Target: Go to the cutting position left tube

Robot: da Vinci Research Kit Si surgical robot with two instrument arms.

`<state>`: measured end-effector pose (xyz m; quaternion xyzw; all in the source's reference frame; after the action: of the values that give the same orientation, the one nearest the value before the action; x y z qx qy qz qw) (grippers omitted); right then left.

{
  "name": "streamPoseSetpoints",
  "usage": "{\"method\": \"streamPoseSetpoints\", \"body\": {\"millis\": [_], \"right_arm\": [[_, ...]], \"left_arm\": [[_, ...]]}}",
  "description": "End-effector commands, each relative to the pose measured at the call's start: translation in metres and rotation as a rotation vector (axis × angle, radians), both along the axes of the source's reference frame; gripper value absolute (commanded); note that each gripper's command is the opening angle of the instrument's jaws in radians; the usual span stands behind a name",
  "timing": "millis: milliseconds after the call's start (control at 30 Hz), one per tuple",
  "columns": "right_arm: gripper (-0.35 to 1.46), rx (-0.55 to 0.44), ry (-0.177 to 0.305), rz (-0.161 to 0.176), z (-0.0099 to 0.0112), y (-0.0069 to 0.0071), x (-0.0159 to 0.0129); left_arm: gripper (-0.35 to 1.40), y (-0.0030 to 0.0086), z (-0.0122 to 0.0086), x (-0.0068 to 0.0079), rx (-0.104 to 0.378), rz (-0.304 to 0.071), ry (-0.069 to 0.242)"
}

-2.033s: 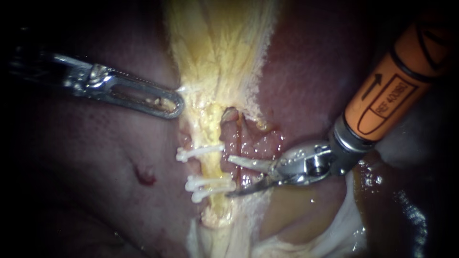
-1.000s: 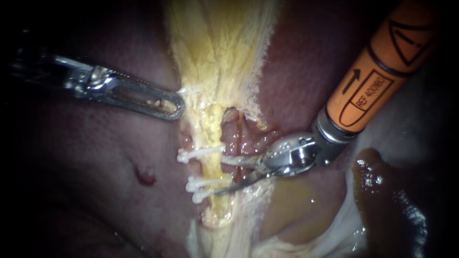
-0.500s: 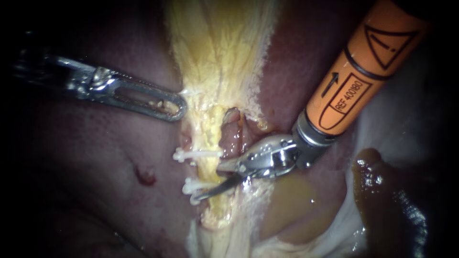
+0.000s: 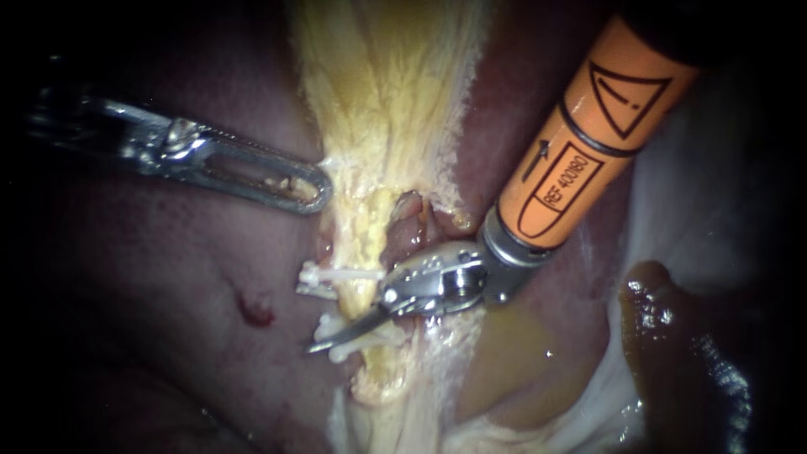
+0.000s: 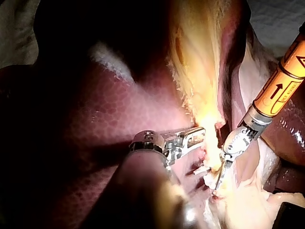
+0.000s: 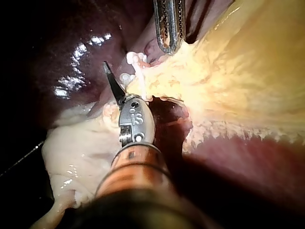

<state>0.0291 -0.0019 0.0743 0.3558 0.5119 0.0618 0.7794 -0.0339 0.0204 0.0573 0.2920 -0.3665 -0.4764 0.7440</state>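
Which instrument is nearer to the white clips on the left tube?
Right. The right instrument lays a blade across the lower clips. The left instrument is farther up, beside the yellowish tissue, apart from them.

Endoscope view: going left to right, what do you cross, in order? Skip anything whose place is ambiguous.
left instrument → clipped tube → right instrument's orange shaft → dark glossy patch

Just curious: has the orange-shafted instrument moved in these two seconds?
Yes. The right instrument has slid left, its tip now reaching the white clips.
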Motion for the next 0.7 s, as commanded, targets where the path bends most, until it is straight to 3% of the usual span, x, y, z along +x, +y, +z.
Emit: {"method": "streamPoseSetpoints", "body": {"millis": [33, 300, 700], "right_arm": [[1.34, 0.003, 0.003, 0.002, -0.0001, 0.0, -0.0001], [1.42, 0.04, 0.03, 0.024, -0.0013, -0.0002, 0.0001], [1.42, 0.084, 0.103, 0.003, -0.0063, -0.0006, 0.0002]], "left_arm": [[-0.35, 0.0, 0.0, 0.0, 0.0, 0.0, 0.0], [-0.35, 0.0, 0.0, 0.0, 0.0, 0.0, 0.0], [-0.35, 0.0, 0.0, 0.0001, 0.001, 0.001, 0.0]]}}
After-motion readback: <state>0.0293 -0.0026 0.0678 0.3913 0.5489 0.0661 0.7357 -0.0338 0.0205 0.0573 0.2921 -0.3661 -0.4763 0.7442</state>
